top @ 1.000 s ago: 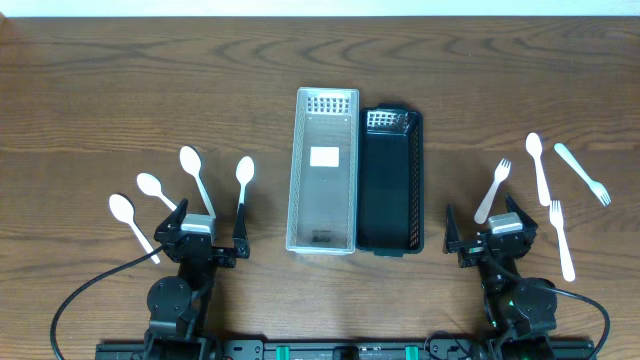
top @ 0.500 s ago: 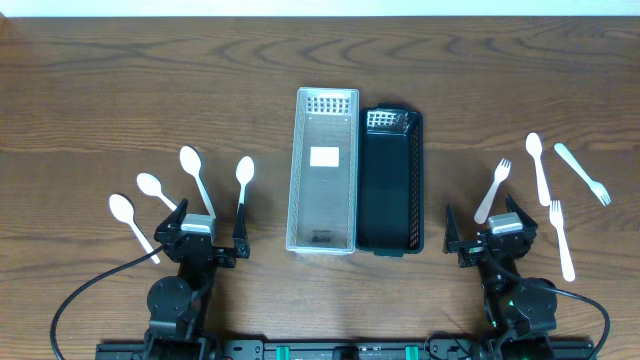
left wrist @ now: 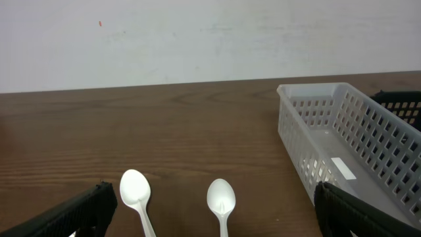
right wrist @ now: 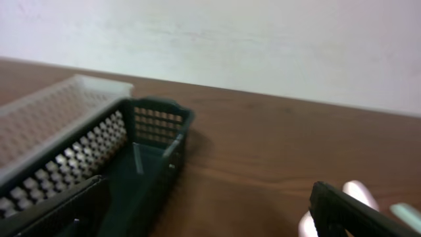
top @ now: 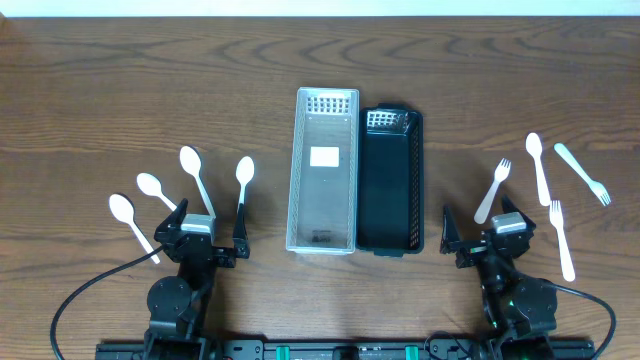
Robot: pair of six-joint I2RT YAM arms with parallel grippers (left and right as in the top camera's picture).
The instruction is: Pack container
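Observation:
A clear plastic basket and a black basket stand side by side at the table's middle, both empty. Several white spoons lie at the left; white forks and a spoon lie at the right. My left gripper is open and empty, raised near the front edge, just behind the spoons. My right gripper is open and empty near the front edge, between the black basket and the forks.
The clear basket is at the right of the left wrist view. A pale wall rises behind the table's far edge. Black cables trail from both arm bases at the front.
The right gripper has turned slightly to the left; its wrist view is blurred by motion. The left arm and all the cutlery are unmoved.

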